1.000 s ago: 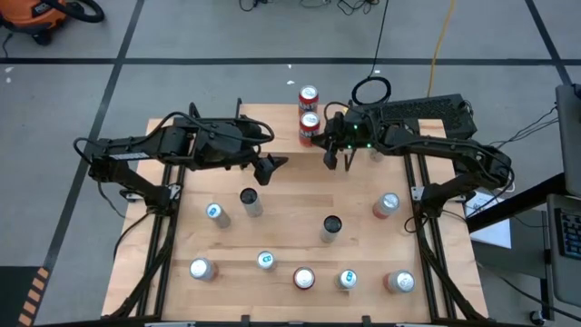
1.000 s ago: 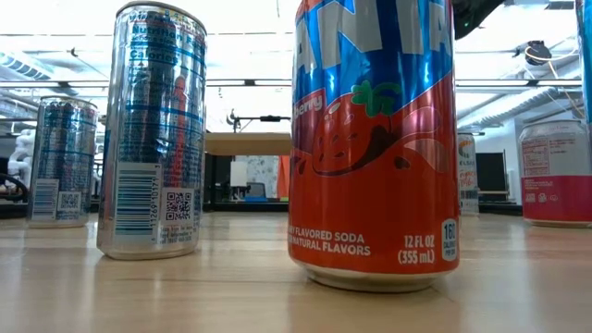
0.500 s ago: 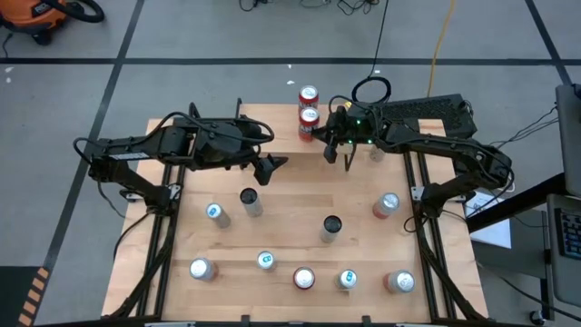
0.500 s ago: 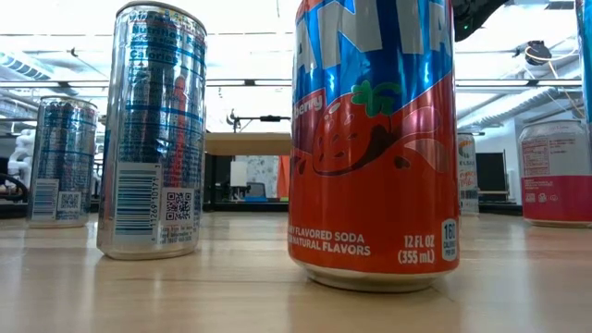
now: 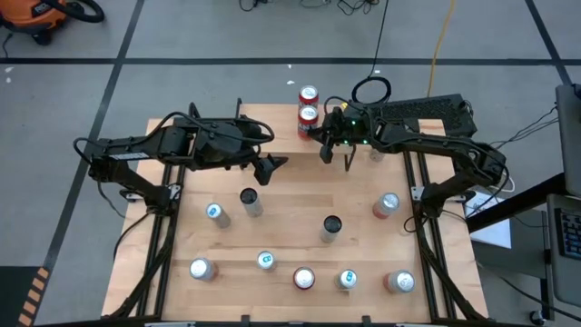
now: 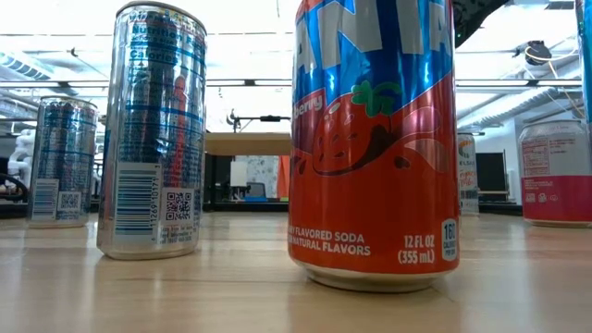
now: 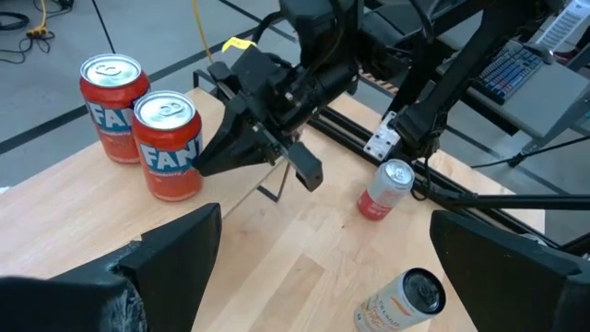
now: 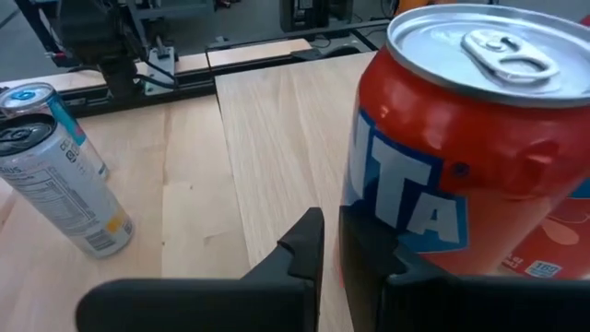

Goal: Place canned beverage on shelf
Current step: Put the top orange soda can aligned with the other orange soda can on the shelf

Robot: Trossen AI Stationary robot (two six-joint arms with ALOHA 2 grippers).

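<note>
Nudged leftward, right gripper (fingers pressed together, holding nothing) sits beside two red cans on shelf.

A: Table top: pale wood, smooth, matt, visible plank seams. Shelf at 12 o'clock, same light wood.

B: Cans?

A: Metal. The red soda can is glossy printed aluminium with a bare brushed lid. Silver can is shiny and reflective.

B: Grippers?

A: Right gripper is matt black plastic, pressed together. Left gripper, same matt black, fingers spread. Frame rails are black metal.
</note>
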